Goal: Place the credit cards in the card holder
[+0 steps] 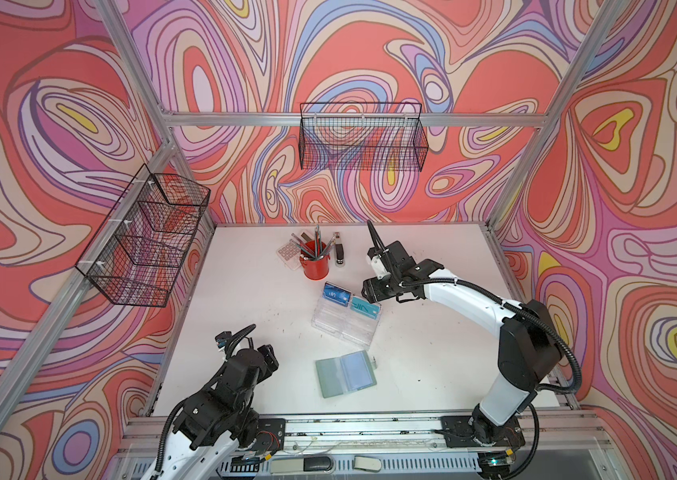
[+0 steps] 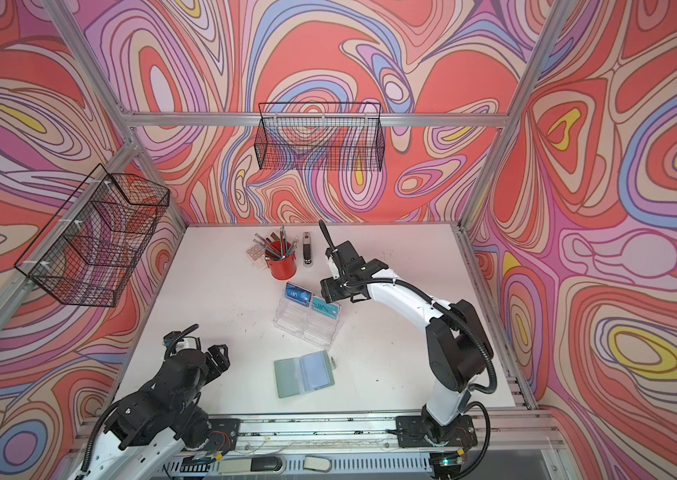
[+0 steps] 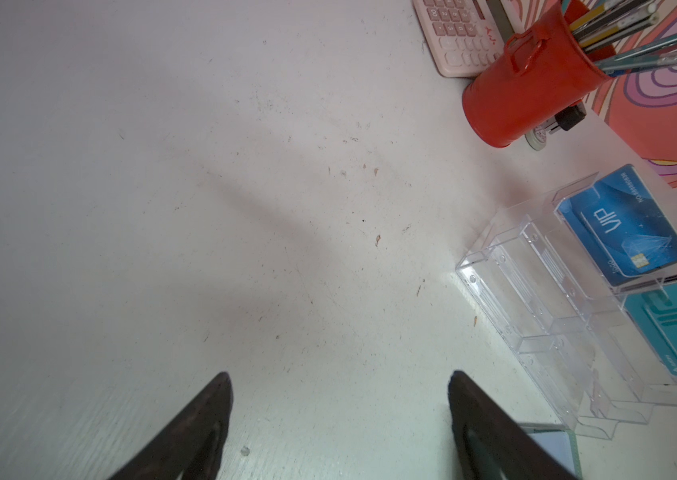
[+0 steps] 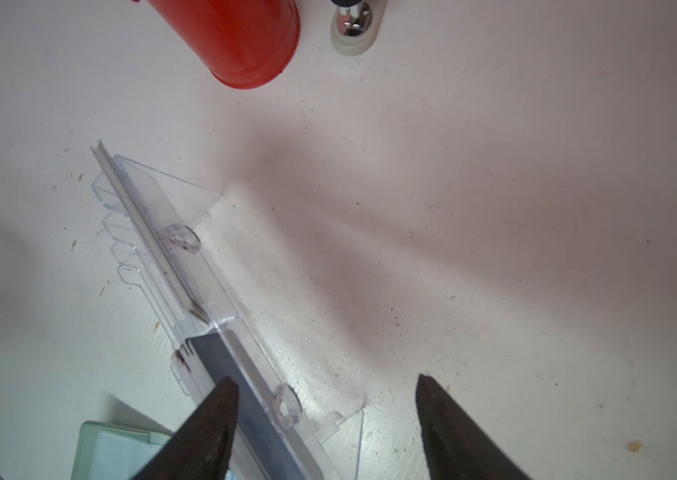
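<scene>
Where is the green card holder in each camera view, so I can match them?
Top view: card holder lies open in front of the clear stand.
Top view: the same spot.
Left wrist: just a corner, by the stand's lowest step.
Right wrist: partly seen, beside the stand.
Shared landmark: red pen cup.

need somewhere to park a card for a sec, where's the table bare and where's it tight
Widest bare patch: the table left of the clear stand, from the left edge back to the red pen cup. Also bare: right of the card holder, out to the table's right edge. Crowded: back centre, where calculator, cup and stapler bunch together.
</scene>
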